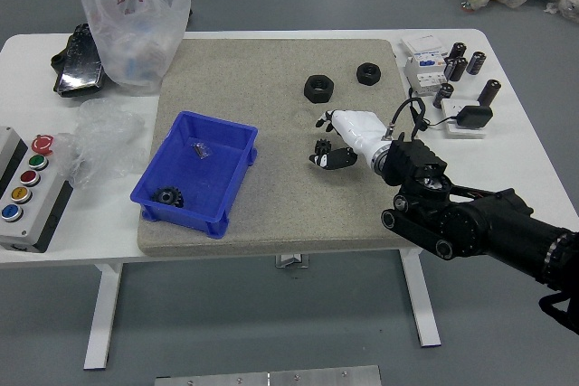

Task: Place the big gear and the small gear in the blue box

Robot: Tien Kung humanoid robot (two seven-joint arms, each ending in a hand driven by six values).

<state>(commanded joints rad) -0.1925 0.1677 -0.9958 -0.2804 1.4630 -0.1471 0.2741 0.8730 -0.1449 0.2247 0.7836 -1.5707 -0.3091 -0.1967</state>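
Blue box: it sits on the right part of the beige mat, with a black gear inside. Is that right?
No, the side is wrong: the head view shows the blue box on the mat's left part, with the black gear inside.

A gear [168, 196] lies in the box [187, 218].

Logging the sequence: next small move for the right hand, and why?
Probably lower the right hand slightly and close its fingers on the small gear. The thumb and fingers are apart with the gear in view between their tips, and the big gear is already in the blue box. Hand height is hard to judge here.
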